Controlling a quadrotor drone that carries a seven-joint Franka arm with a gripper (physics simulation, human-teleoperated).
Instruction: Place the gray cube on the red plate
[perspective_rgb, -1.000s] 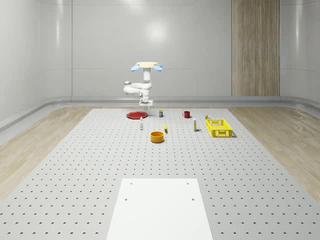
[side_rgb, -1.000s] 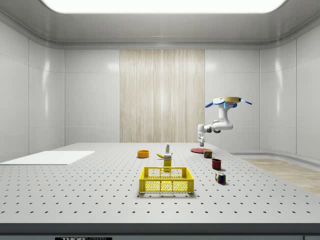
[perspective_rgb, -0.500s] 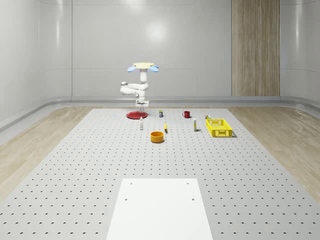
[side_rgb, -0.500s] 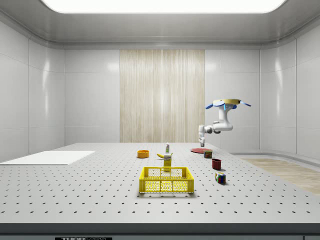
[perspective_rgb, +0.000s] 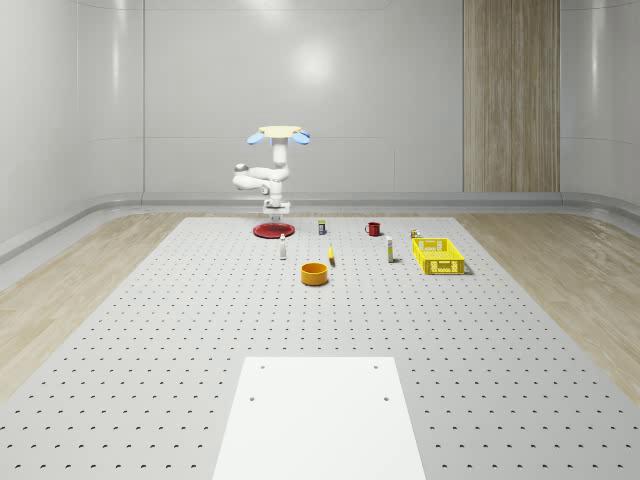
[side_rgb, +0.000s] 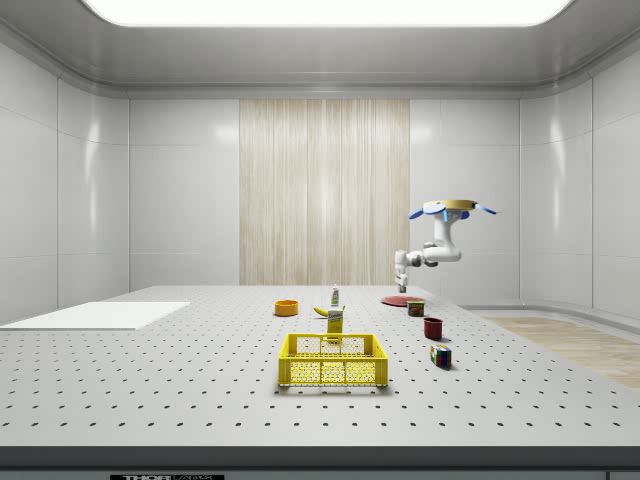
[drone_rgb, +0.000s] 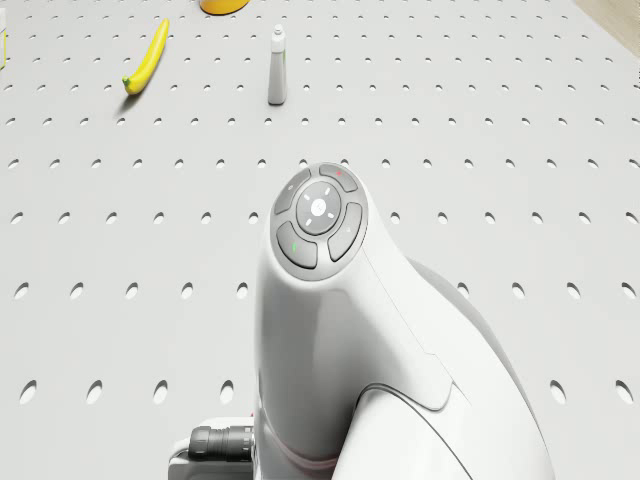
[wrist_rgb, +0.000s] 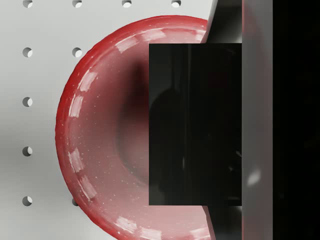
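The perforated gray tabletop (perspective_rgb: 150, 330) carries all items, with a white panel (perspective_rgb: 320, 415) at its near end in the whole-scene view. The drone (perspective_rgb: 279, 132) hovers above the far end of the tabletop, over the red plate (perspective_rgb: 271, 231), its white arm (perspective_rgb: 262, 180) folded down beneath it. The yellow basket (side_rgb: 333, 361) looks empty; an upright carton-like item stands beyond its far edge. The red plate is round and shallow with a glossy rim (wrist_rgb: 75, 125), and nothing rests on it. An orange bowl (perspective_rgb: 315, 273) stands nearer the camera; whether it holds anything cannot be told. The pincer (perspective_rgb: 275, 210) hangs just above the plate. The gray cube (wrist_rgb: 195, 124) is held in the pincer over the plate's centre, one finger (wrist_rgb: 257, 120) pressed flat against its side; the pincer is closed to the cube's width. The cube shows a dark, glossy, square face squarely to the wrist camera, edges aligned with the finger, no long axis evident. A red mug (perspective_rgb: 373, 229), a banana (drone_rgb: 146, 58) and a small white bottle (drone_rgb: 277, 66) stand apart.
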